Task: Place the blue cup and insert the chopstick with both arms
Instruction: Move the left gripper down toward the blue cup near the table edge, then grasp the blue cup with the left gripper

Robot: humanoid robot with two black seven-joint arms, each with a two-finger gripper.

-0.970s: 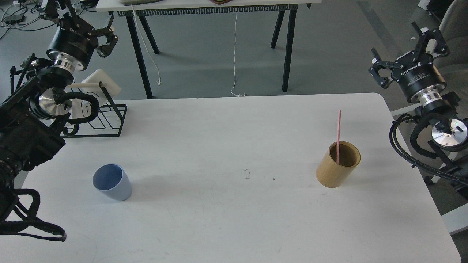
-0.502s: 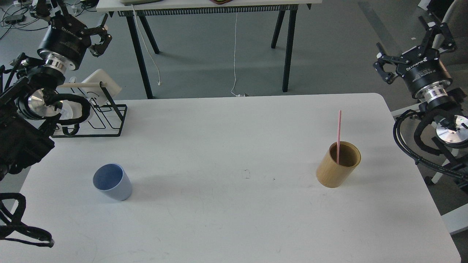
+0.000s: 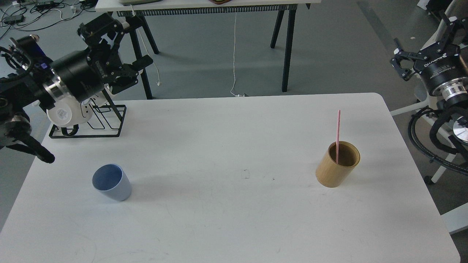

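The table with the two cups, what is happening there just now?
Nothing is being held at this moment. The blue cup stands upright on the white table, on its left side. The pink chopstick stands in the tan holder on the right. The left gripper hangs open above the black wire rack, and the right gripper is open off the table's right edge.
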